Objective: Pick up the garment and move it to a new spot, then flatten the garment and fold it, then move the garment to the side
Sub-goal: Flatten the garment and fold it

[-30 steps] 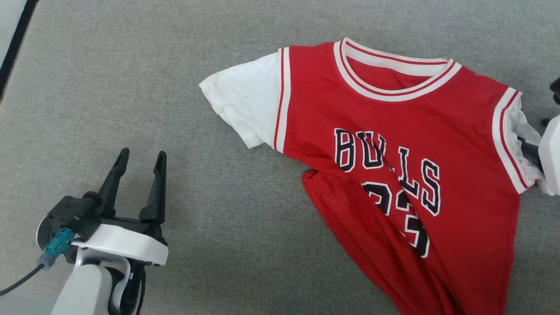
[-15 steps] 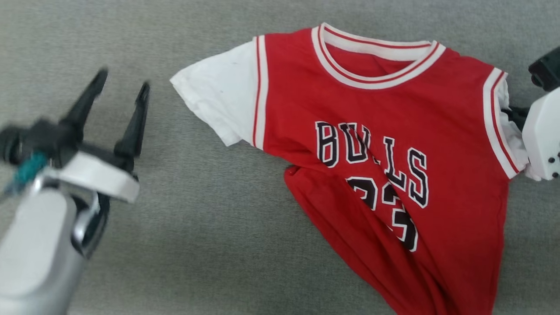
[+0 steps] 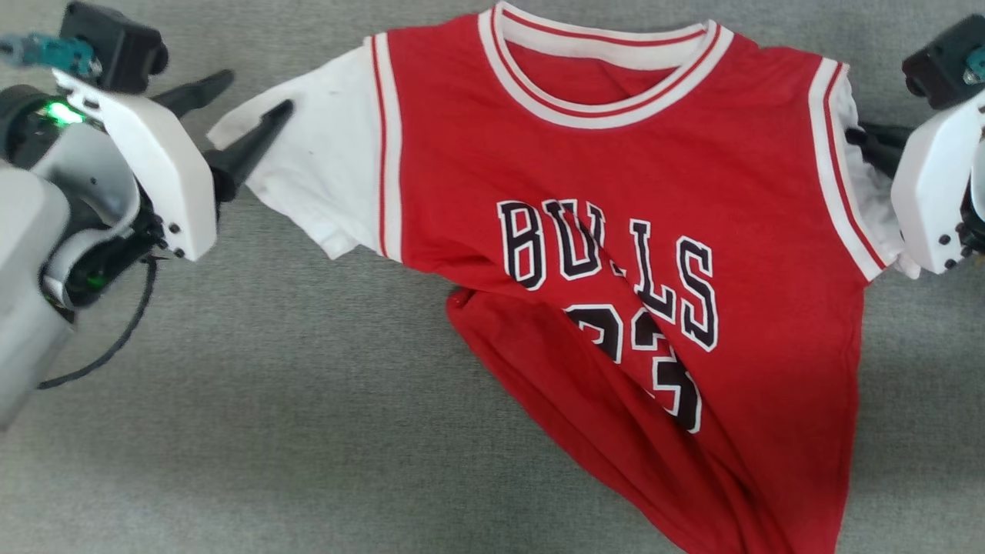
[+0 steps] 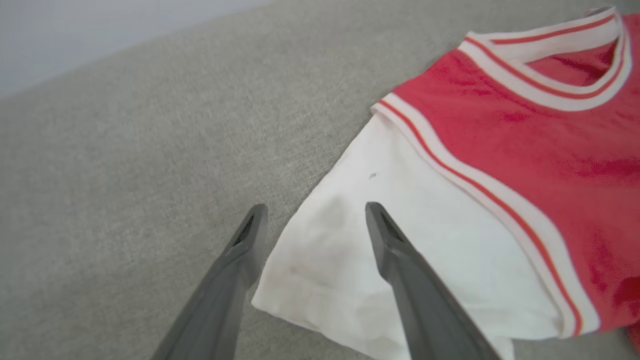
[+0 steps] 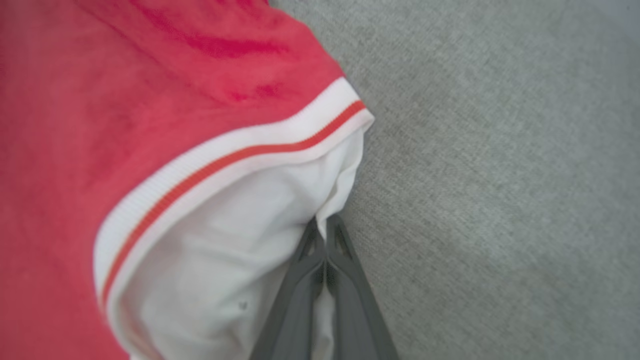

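The garment [image 3: 616,177], a red jersey with white sleeves and "BULLS 23" print, lies chest-up on grey fabric, its lower part creased and folded under at the left. My left gripper [image 3: 258,92] is open at the garment's left white sleeve [image 3: 315,177]. In the left wrist view the sleeve's [image 4: 450,240] edge lies between the spread fingers of the left gripper [image 4: 315,210]. My right gripper [image 3: 858,138] is shut on the right white sleeve [image 3: 885,223]. The right wrist view shows white cloth [image 5: 240,240] pinched between the closed fingers of that gripper [image 5: 325,225].
A grey woven surface [image 3: 269,431] spreads under and around the garment, widest at the lower left. A black cable [image 3: 115,338] loops down from my left arm. A pale wall band [image 4: 100,35] runs beyond the surface's far edge.
The camera has moved and the whole picture has shifted. My left gripper has swung from the lower left up to the left sleeve, still open. The right gripper stays at the right sleeve.
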Controlling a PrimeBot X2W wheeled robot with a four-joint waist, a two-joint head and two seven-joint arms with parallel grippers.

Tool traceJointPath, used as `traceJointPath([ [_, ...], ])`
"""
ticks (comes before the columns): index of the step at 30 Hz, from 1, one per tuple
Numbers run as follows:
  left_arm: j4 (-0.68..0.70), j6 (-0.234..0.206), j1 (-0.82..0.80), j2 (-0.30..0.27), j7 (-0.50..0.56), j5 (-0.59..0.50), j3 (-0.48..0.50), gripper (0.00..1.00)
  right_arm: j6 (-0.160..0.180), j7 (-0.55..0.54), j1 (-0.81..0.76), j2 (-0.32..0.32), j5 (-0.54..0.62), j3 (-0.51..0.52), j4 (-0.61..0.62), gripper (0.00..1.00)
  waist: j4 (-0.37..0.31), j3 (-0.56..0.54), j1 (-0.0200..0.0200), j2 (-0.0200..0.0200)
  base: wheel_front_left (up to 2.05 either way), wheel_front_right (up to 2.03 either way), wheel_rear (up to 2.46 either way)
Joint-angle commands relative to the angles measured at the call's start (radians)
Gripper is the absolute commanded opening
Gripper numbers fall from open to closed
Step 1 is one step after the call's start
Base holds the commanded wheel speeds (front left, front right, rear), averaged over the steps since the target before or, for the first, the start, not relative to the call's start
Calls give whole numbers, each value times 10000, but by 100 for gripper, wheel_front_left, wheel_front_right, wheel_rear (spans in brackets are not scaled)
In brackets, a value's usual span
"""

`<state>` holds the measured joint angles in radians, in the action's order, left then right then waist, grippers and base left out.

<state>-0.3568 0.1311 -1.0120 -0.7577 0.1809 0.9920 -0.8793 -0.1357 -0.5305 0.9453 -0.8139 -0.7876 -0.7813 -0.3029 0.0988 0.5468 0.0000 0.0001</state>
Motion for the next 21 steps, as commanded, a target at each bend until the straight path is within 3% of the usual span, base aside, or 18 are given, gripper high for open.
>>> traceJointPath([
  [1,-63,-22,-458,-252,451,573,-617,100,90,-125,-235,167,174,-389,-343,0,-165,149,0,-1,0,0,0],
  [5,-292,-22,-1220,-682,1111,1320,-1741,100,90,-106,-155,229,191,-565,-289,0,-273,217,0,-1,0,0,0],
  [14,-804,-20,-1823,-614,1447,2436,-3493,100,82,-68,-31,315,112,-815,-180,0,-352,266,0,-1,0,0,0],
  [15,-720,-18,-1839,-593,1491,2538,-3626,89,76,-50,-23,329,90,-831,-181,0,-358,252,0,-1,0,0,0],
  [17,-563,0,-1880,-598,1510,2685,-3811,0,74,34,-7,358,73,-832,-167,0,-362,224,0,-1,0,0,0],
  [21,-587,5,-2029,-655,1130,2823,-3939,0,73,403,58,434,-25,-649,-134,0,-375,125,0,-1,0,0,0],
])
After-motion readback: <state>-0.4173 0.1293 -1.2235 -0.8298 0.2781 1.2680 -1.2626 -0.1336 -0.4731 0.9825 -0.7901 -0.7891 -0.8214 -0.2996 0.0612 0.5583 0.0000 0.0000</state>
